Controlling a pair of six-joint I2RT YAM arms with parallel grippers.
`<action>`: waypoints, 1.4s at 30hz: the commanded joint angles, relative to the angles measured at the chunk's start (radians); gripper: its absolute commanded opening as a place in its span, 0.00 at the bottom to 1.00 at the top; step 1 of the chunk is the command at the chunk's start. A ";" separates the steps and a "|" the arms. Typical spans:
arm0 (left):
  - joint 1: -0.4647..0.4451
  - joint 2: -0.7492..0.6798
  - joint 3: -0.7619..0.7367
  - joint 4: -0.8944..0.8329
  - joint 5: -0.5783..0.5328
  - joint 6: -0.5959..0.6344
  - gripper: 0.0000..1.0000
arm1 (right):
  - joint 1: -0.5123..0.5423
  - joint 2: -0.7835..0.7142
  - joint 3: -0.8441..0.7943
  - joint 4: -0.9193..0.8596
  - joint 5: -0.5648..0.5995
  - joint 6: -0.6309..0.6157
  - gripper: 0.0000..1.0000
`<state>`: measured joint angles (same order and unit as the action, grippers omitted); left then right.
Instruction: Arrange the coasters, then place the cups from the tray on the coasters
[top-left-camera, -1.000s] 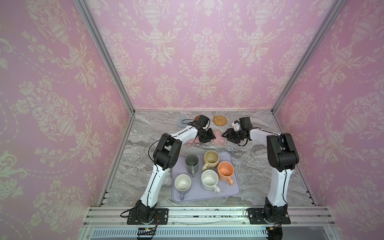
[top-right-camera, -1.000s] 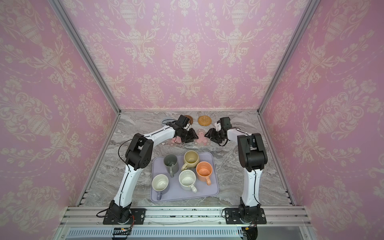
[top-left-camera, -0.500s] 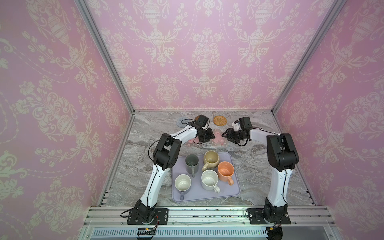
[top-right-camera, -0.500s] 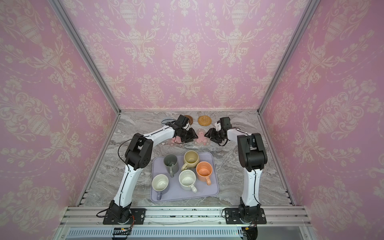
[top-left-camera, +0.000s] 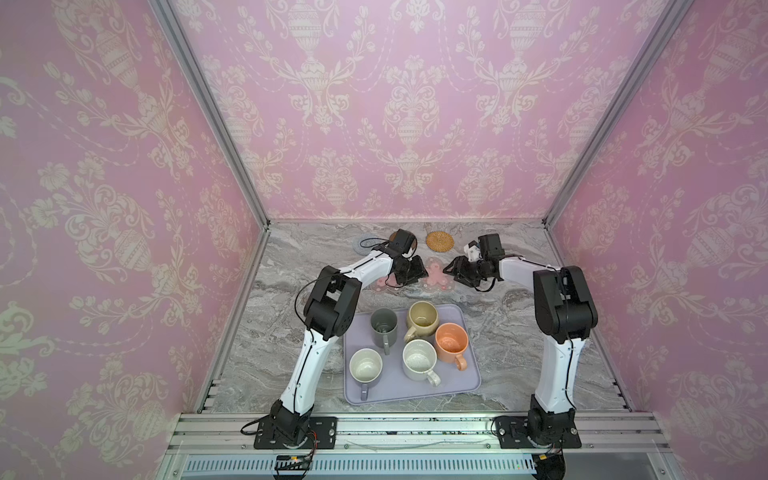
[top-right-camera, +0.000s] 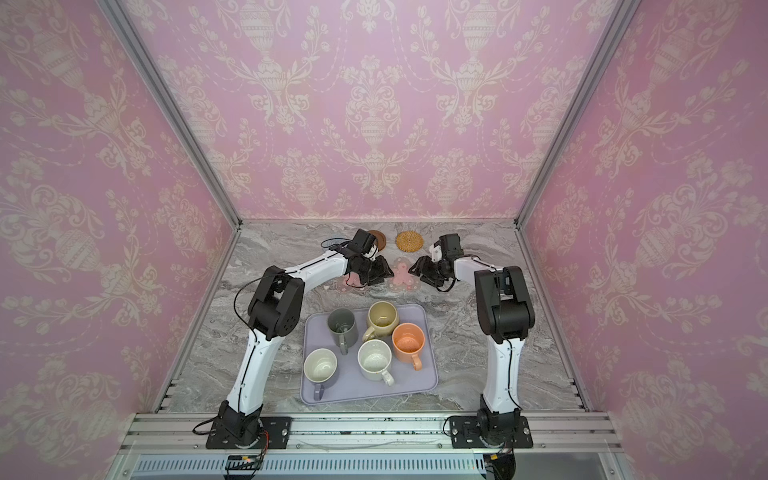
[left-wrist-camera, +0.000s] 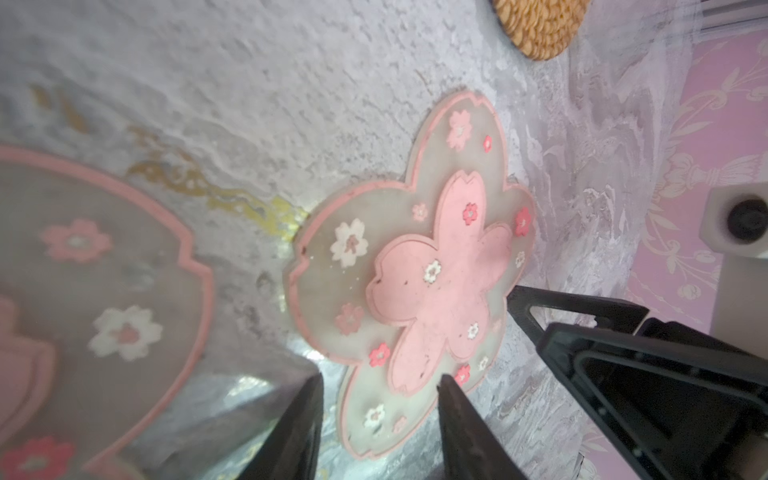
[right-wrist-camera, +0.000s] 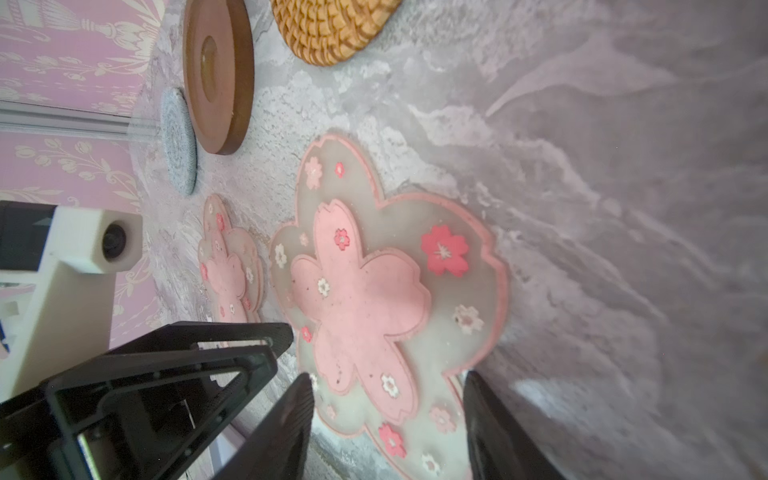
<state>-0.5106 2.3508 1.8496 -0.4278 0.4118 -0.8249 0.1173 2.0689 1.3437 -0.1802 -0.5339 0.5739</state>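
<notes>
the tray (top-left-camera: 395, 392) is sitting at the near middle of the worktop (top-left-camera: 519, 332) and is holding all five cups upright. the dark grey cup (top-left-camera: 383, 326) and the beige cup (top-left-camera: 422, 318) are standing at its far side. the orange cup (top-left-camera: 451, 340) is standing toward its right edge, the white speckled cup (top-left-camera: 419, 359) near the middle, and the lavender cup (top-left-camera: 365, 368) at its near left. the cups are all standing well apart from the coasters.

beyond the tray, the coasters are lying flat toward the back wall. the blue crocheted coaster (top-left-camera: 365, 245), the brown disc (top-right-camera: 379, 240) and the rattan coaster (top-left-camera: 439, 241) are forming a back row. two pink flower coasters are lying side by side in front of them.

the left tool (left-wrist-camera: 379, 378) and the right tool (right-wrist-camera: 387, 376) are facing each other from opposite sides of the right flower coaster (top-left-camera: 436, 276). each tool is standing with its fingers spread. in each wrist view a petal of that coaster is showing between the fingertips, and the coaster is lying flat. whether the fingertips are touching it i cannot tell. the left flower coaster (left-wrist-camera: 95, 291) is lying just beside it, partly under the left arm in both top views.

against the pictures from a second ago, both arms are holding nearly the same pose, and the cups, tray and coasters are lying where they were.
</notes>
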 joint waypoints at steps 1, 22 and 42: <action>0.010 -0.073 -0.020 -0.069 -0.043 0.050 0.48 | -0.013 -0.061 -0.001 -0.074 0.037 -0.031 0.60; 0.011 -0.557 -0.261 -0.307 -0.264 0.324 0.49 | -0.011 -0.594 -0.257 -0.291 0.230 -0.150 0.60; -0.001 -1.203 -0.703 -0.571 -0.528 0.231 0.50 | 0.123 -1.052 -0.474 -0.447 0.382 -0.151 0.61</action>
<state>-0.5064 1.2102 1.1885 -0.9016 -0.0540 -0.5365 0.2237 1.0439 0.8925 -0.5941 -0.1822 0.4183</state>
